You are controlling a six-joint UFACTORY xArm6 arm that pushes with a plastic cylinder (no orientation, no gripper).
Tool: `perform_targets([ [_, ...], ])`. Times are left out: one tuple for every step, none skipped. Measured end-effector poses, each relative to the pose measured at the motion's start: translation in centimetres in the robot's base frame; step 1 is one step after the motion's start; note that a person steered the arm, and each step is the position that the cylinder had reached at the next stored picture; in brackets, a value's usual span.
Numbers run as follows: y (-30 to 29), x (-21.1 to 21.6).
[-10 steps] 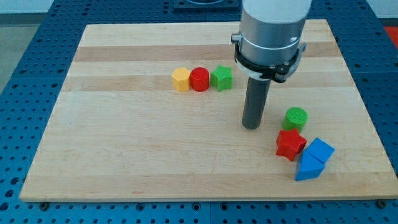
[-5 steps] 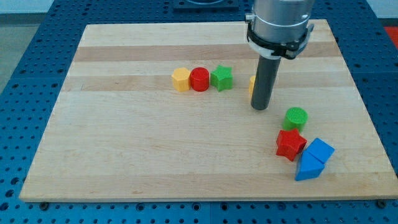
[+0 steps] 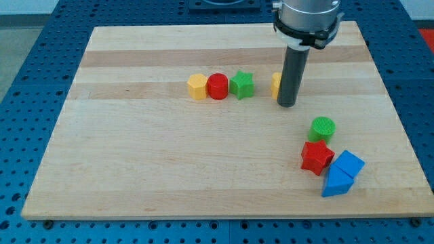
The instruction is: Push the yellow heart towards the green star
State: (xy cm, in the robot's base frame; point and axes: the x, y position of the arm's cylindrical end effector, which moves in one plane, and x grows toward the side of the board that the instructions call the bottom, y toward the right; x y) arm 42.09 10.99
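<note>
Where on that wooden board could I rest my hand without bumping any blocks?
The view's left and bottom-left of the board, below the yellow hexagon, red cylinder and green star, is bare. Crowded: the bottom right, where green cylinder, red star and two blue blocks cluster.

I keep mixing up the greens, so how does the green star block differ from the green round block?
The green star block has points; the green round block is a ridged cylinder. The star touches the red round block in a row; the cylinder sits just above the red star block. Both are green and similar-sized.
</note>
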Motion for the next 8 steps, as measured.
perform_targets([
  [1.2,-0.1],
  [3.4,-0.7],
  [3.6,-1.8],
  [3.6,-2.3],
  [3.5,-2.3],
  [3.4,-2.3],
  [3.0,-2.3],
  [2.3,-2.3],
])
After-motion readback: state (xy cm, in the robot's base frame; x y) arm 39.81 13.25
